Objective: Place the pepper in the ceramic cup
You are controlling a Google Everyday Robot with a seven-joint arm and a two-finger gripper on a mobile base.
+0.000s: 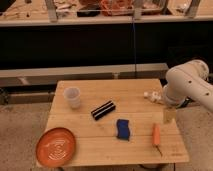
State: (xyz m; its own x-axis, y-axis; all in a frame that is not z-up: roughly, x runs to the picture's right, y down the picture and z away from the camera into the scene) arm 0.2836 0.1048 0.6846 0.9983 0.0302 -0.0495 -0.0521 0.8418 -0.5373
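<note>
The pepper (157, 135) is small, slim and orange-red, and lies near the right front of the wooden table (90, 150), its thin dark stem toward the front edge. The ceramic cup (72, 97) is pale white and round, and stands upright at the table's left back. My gripper (169, 116) hangs from the white arm (187, 85) at the right side, just above and slightly right of the pepper, apart from it.
A blue sponge-like block (123, 129) lies left of the pepper. A black striped object (103, 110) lies mid-table. An orange plate (56, 146) sits at the front left corner. Small white pieces (152, 96) lie at the back right. A dark counter runs behind.
</note>
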